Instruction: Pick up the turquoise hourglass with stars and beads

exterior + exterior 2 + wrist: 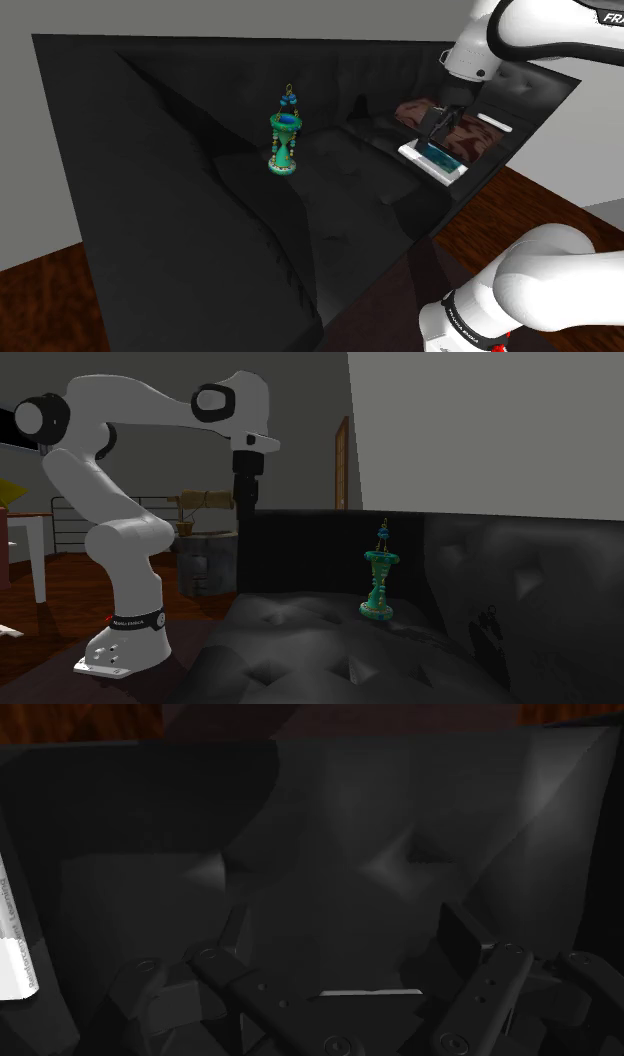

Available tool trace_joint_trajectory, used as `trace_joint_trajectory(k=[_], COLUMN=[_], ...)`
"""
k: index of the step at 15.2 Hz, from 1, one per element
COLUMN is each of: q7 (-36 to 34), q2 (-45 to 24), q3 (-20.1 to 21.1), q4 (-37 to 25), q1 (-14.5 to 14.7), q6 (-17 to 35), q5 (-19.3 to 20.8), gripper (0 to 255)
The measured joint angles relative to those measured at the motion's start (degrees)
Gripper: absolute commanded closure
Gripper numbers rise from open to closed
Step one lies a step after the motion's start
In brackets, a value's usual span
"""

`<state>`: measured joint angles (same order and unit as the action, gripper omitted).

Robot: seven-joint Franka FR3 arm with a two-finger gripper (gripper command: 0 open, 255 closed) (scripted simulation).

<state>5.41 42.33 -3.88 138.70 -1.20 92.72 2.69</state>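
Gloom blurred the folds of the black sofa (150, 200), yet the turquoise hourglass (286, 140) stood upright on its seat, well apart from the gripper (437, 140), which hung open and empty.

Turquoise hourglass (286, 140), seemingly orange-beaded; black sofa (150, 190).

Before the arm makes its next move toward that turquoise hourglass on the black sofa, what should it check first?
1. Hourglass upright on the sofa seat: ok.
2. End effector close to the hourglass: not ok; it hangs by the sofa's end, well apart from it.
3. Fingers apart, ready to close: ok, judging by the wrist view.
4. End effector carrying nothing: ok.
5. Hourglass free of neighbours: ok; the reddish cushion and the flat white object lie away from it, near the end effector.
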Motion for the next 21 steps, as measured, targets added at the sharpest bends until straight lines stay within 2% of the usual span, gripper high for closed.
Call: trace_joint_trajectory(k=[5,10,15,21], q7=[-3.0,-8.4,-13.3,-18.5], q2=[-3.7,-12.1,-20.0,-30.9], q3=[1.3,4.0,6.2,7.9], q4=[-0.7,-4.5,-9.3,-18.5], q1=[0.5,1.6,2.2,2.4], q6=[4.7,12.4,18.9,24.7], q5=[-1.9,-4.9,-6.7,-7.3], gripper=[0,0,0,0])
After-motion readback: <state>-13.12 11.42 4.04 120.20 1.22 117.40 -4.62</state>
